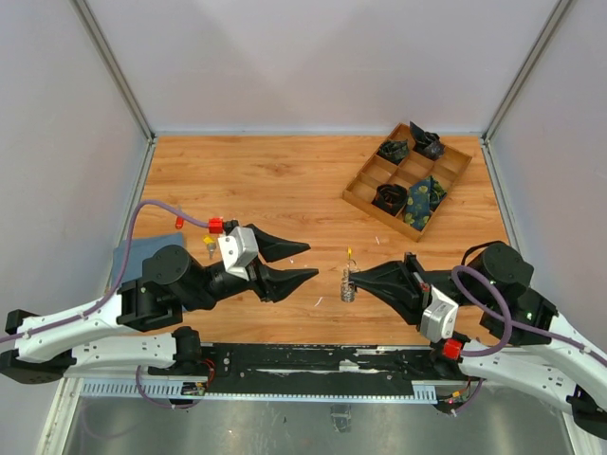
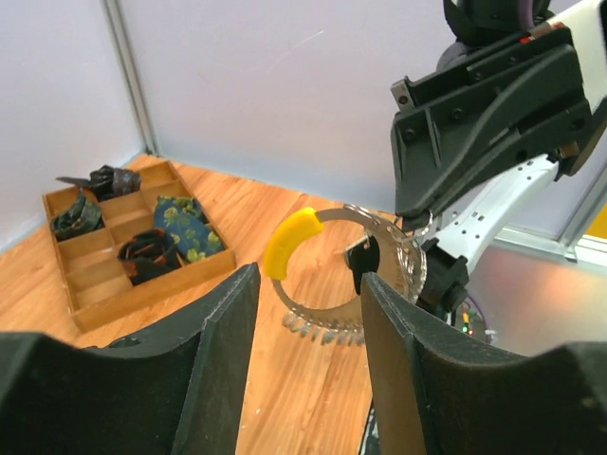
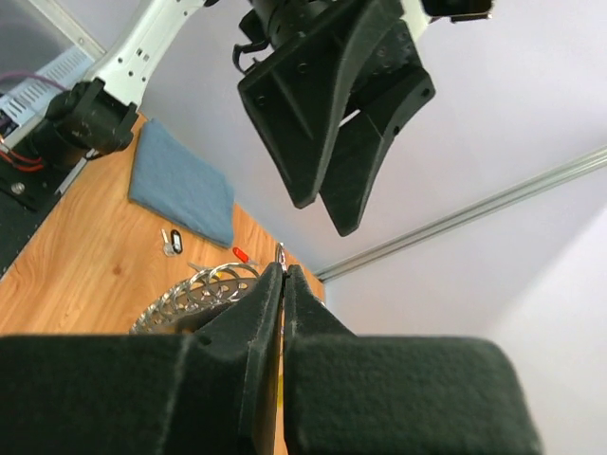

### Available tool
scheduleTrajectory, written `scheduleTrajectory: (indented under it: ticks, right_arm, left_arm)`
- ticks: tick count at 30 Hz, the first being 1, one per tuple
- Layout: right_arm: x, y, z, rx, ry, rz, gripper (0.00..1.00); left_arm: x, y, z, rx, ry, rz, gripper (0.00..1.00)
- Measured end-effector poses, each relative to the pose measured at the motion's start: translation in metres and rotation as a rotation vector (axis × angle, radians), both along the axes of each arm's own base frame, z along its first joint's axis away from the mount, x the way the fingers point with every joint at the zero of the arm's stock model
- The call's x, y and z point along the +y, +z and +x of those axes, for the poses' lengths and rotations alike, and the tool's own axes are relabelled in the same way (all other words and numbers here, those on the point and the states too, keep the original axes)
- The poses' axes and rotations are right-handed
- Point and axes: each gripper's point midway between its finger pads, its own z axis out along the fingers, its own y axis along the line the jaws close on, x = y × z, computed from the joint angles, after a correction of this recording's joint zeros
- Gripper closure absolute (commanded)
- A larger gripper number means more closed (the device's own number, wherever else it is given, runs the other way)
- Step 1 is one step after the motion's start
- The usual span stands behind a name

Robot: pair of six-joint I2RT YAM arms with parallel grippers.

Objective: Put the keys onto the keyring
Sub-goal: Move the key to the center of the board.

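Wooden tray (image 2: 156, 292) of fabric bundles well beyond the right claw (image 1: 353, 281). Blue cloth (image 3: 180, 185) and loose keys (image 3: 171, 243) lie behind the left claw (image 1: 311, 262). Right claw pinched shut on the keyring (image 2: 289, 242). Left claw half open, empty, facing it.

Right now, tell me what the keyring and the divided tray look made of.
The keyring is thin, shiny silver wire, likely metal; its yellow sleeve looks matte, probably plastic or rubber. The tray is light brown with visible grain, apparently bare wood.
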Motion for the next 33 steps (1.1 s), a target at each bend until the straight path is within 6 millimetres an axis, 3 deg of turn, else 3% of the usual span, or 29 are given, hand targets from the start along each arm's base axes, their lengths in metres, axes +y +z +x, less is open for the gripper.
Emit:
scheduleTrajectory:
  ticks: [3,5,10,15,18,21,23,30,33]
  right_arm:
    - [0.003,-0.009,0.000,-0.061,0.004,-0.016,1.00]
    - [0.004,-0.012,0.002,-0.085,-0.001,-0.021,1.00]
    - [0.005,-0.013,0.006,-0.125,-0.019,-0.023,1.00]
    - [0.010,-0.033,0.029,-0.024,-0.123,-0.081,0.99]
    - [0.016,-0.053,0.047,0.149,-0.211,-0.177,0.99]
    - [0.022,-0.058,0.063,0.335,-0.306,-0.259,1.00]
    - [0.024,-0.062,0.073,0.431,-0.371,-0.294,1.00]
    - [0.013,-0.106,0.084,0.694,-0.557,-0.422,1.00]
    - [0.009,-0.122,0.085,0.768,-0.615,-0.469,1.00]
  left_arm:
    - [0.001,-0.005,0.005,0.014,0.027,0.015,0.44]
    - [0.001,-0.008,0.008,0.023,0.048,0.024,0.37]
    - [0.004,-0.014,0.021,0.053,0.124,0.035,0.36]
    - [0.016,-0.035,0.055,0.123,0.299,0.070,0.38]
    - [0.033,-0.063,0.096,0.206,0.448,0.104,0.39]
    - [0.059,-0.103,0.140,0.325,0.602,0.146,0.42]
    - [0.072,-0.131,0.158,0.402,0.671,0.182,0.48]
    - [0.113,-0.200,0.200,0.631,0.863,0.276,0.47]
    - [0.134,-0.220,0.210,0.699,0.942,0.299,0.46]
